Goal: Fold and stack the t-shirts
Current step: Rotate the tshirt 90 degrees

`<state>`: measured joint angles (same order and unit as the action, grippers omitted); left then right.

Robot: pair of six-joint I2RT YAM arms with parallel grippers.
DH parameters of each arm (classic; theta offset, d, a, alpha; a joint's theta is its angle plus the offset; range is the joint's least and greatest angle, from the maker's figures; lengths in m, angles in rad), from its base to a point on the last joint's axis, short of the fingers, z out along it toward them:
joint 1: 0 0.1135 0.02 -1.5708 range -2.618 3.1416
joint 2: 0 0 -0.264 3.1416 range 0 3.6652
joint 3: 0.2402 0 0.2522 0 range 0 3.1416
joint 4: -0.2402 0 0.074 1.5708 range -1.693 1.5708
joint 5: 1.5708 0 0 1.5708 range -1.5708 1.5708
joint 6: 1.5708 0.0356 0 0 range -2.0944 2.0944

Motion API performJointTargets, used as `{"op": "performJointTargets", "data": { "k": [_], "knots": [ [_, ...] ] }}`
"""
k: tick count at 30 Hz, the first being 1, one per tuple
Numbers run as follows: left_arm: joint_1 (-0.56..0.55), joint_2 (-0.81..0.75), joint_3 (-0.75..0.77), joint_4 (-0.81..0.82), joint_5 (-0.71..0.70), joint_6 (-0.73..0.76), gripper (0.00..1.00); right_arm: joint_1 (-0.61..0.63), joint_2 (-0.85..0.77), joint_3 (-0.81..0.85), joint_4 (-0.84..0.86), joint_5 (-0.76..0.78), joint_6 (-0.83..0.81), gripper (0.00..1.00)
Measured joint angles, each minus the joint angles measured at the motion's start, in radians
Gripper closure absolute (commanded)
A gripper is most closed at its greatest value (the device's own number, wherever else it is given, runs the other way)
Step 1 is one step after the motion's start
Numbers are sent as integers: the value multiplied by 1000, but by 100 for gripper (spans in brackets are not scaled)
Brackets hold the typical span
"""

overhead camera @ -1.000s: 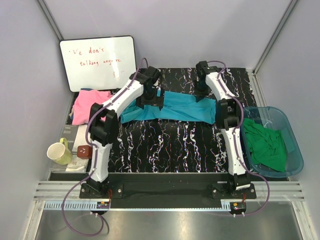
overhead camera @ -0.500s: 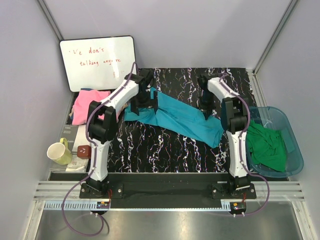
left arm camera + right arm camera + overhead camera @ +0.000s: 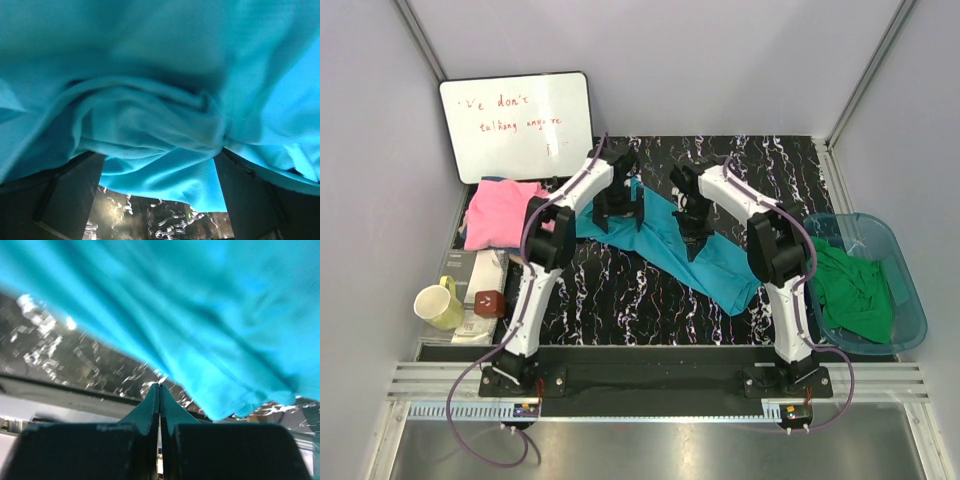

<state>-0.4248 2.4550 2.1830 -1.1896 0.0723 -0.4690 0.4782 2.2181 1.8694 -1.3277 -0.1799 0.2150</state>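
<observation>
From above, the teal t-shirt point(image 3: 720, 265) lies in a slanted band on the marbled table point(image 3: 620, 300), to the left of the blue tub point(image 3: 912, 300). Its low corner comes near the tub and its upper end runs well away from it. The left gripper point(image 3: 618, 215) stands over the end farthest from the tub and the right gripper point(image 3: 695, 243) over the middle. That placing suits drawing the cloth out flat before a fold. Green t-shirts point(image 3: 850, 290) wait inside the tub, and a pink t-shirt point(image 3: 500, 212) lies on the side of the table opposite the tub, likely the start of the stack.

In the left wrist view, the fingers point(image 3: 70, 200) stand wide apart and bunched teal cloth hangs between and above them. It drapes there rather than being pinched, so this end looks let go.

In the right wrist view, the fingers point(image 3: 150, 412) are pressed tip to tip above the teal cloth. I see no cloth between them, though a thin fold caught there could be hidden
</observation>
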Motion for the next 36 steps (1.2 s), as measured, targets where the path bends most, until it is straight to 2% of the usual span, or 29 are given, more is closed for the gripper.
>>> {"op": "performJointTargets", "data": {
  "k": [2,6,13,15,16,17,18,19,20,23,26,28,33,34,35,36],
  "knots": [
    [0,47,100,-31,28,1,1,14,-32,1,-5,-14,2,100],
    [3,126,254,6,72,1,1,0,-64,21,-11,33,2,100],
    [26,133,269,229,226,-12,1,-39,-57,74,-4,133,2,100],
    [30,103,221,305,261,-6,1,-56,-40,121,1,150,-2,100],
    [31,70,166,335,273,-2,7,-66,-29,142,10,163,-4,100],
    [32,26,101,354,281,6,20,-80,-18,160,19,171,-9,100],
    [31,-13,54,357,288,11,38,-92,-6,175,25,176,-12,100],
    [26,-74,-26,372,295,26,91,-112,17,206,29,182,-18,100],
    [18,-129,-84,374,303,34,100,-132,40,232,36,184,-21,100],
    [-37,-280,-217,388,306,65,100,-201,130,340,48,177,-26,99],
    [-135,-355,-260,390,296,100,100,-269,215,450,61,151,-24,98],
    [-223,-354,-249,391,293,133,100,-313,264,518,67,126,-19,98],
    [-419,-206,-136,340,289,209,100,-377,321,602,77,86,-13,97],
    [-437,-180,-126,338,291,211,100,-381,323,604,75,81,-12,94],
    [-453,-152,-117,333,292,213,100,-386,327,608,75,79,-12,77],
    [-463,-127,-114,327,295,214,100,-390,330,614,74,75,-11,65]
  ]
}}
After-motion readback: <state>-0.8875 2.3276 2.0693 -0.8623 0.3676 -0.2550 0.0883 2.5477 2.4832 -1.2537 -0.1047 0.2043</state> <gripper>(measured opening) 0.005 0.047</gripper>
